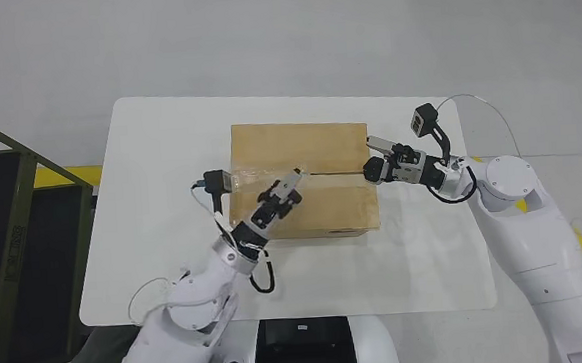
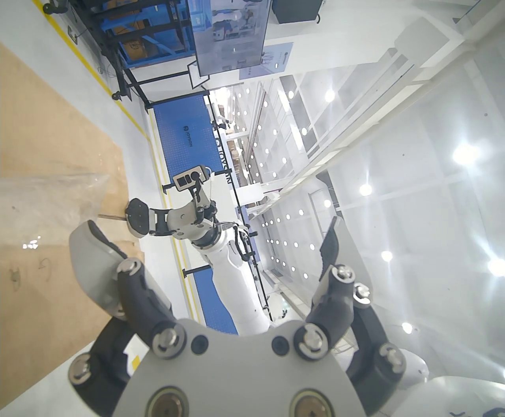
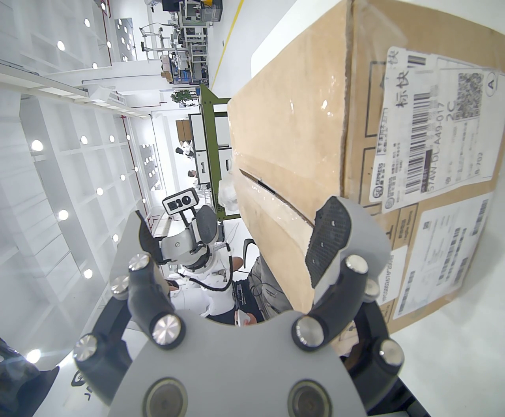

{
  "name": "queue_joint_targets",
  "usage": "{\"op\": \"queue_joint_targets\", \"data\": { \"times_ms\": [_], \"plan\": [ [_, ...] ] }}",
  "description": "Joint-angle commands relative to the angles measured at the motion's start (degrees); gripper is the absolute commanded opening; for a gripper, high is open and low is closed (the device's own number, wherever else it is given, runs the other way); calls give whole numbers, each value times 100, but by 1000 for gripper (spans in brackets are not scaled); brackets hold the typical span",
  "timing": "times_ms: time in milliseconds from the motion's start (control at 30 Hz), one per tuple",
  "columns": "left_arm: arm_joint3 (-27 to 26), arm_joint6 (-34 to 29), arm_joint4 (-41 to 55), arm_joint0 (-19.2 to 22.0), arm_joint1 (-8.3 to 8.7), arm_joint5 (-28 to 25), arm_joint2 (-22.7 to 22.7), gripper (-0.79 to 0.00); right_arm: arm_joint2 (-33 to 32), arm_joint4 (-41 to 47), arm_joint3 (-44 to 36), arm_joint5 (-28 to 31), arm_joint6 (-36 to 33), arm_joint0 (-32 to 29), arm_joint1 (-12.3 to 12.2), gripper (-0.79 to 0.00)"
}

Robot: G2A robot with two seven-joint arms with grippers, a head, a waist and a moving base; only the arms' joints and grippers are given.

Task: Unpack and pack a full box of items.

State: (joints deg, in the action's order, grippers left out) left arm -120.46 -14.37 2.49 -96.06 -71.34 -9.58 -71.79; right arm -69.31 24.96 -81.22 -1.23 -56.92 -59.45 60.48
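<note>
A closed cardboard box point(image 1: 299, 146) sits in the middle of the white bench point(image 1: 161, 189), its long sides running from 9 to 3 o'clock. The seam point(image 1: 321, 175) between the two top flaps runs along its length.

The left claw point(image 1: 284, 190) is over the box top, just toward 7 o'clock from the box's centre and close to the seam. Its fingers are spread apart and hold nothing. In the left wrist view, one fingertip point(image 2: 92, 233) is close above the cardboard beside a crumpled strip of clear tape point(image 2: 47, 205), and the other is well clear of the box.

The right claw point(image 1: 375, 166) is at the box's 3 o'clock end, level with the seam. Its fingers are also spread wide, with nothing between them. In the right wrist view, one ribbed pad point(image 3: 329, 241) lies right by the box's upper edge where the flaps meet; whether it touches cannot be told. White shipping labels point(image 3: 434, 118) cover that end face.

A dark metal rack point(image 1: 15, 258) stands on the floor off the bench at 9 o'clock.
</note>
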Motion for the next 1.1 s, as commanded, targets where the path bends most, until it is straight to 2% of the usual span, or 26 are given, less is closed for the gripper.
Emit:
{"op": "queue_joint_targets", "data": {
  "times_ms": [0,167,333,600,800,967,1067],
  "plan": [
    [-77,-257,230,-117,36,56,-255,0,0,0,0,0,0,0,0,0],
    [-219,-738,850,-373,117,28,-1000,0,0,0,0,0,0,0,0,0],
    [-238,-873,1656,-576,162,-105,-1822,0,0,0,0,0,0,0,0,0],
    [206,-860,2502,-420,203,112,-2772,0,0,0,0,0,0,0,0,0],
    [753,-801,2568,-144,236,336,-3182,0,0,0,0,0,0,0,0,0],
    [1224,-769,2377,104,260,452,-3296,0,0,0,0,0,0,0,0,0],
    [1532,-616,2149,233,263,347,-3296,0,0,0,0,0,0,0,0,0]
  ]
}}
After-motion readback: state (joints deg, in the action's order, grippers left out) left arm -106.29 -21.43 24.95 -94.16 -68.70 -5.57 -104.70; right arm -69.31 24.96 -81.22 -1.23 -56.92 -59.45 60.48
